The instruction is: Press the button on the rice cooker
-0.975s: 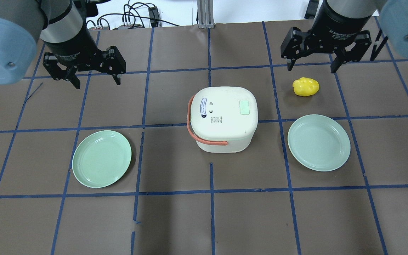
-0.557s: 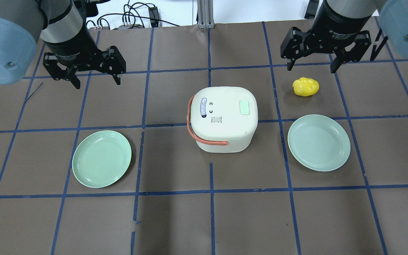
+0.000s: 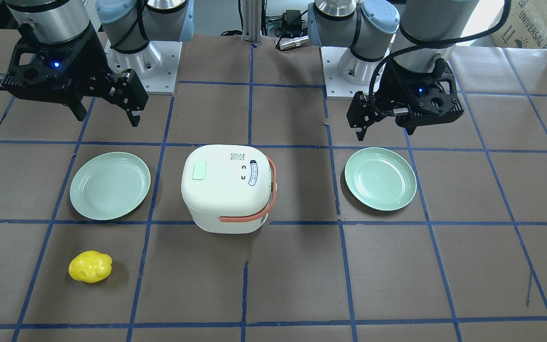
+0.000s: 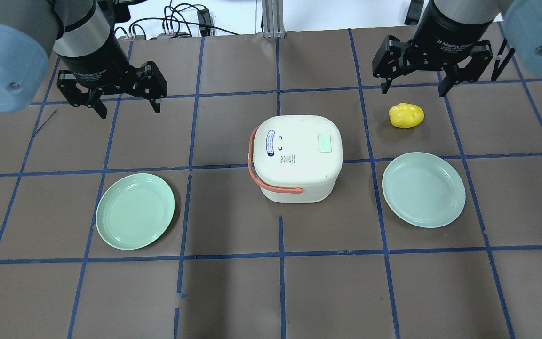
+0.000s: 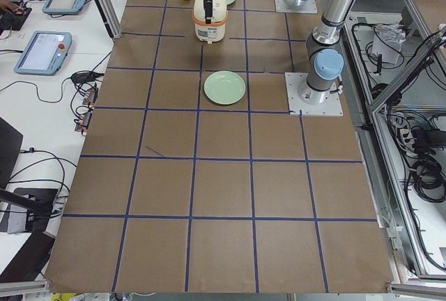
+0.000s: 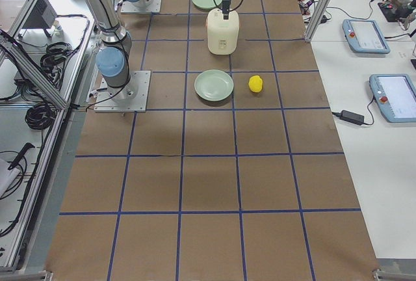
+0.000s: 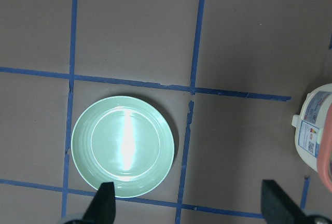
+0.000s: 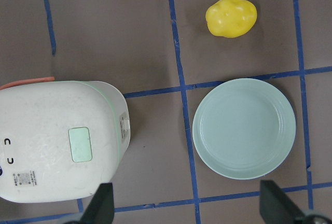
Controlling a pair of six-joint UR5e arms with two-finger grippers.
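Note:
The white rice cooker point(image 4: 294, 165) with an orange handle stands at the table's middle, lid shut. Its pale green button point(image 4: 324, 142) sits on the lid's right side and also shows in the front view point(image 3: 199, 170) and the right wrist view point(image 8: 80, 144). My left gripper point(image 4: 130, 110) hangs open and empty above the table, far to the cooker's back left. My right gripper point(image 4: 413, 91) hangs open and empty to the cooker's back right, above the table. In the right wrist view the cooker point(image 8: 46, 130) lies lower left; neither gripper touches it.
A green plate point(image 4: 135, 211) lies front left of the cooker and another green plate point(image 4: 423, 189) lies to its right. A yellow potato-like object point(image 4: 406, 115) lies behind the right plate. Blue tape lines grid the brown table.

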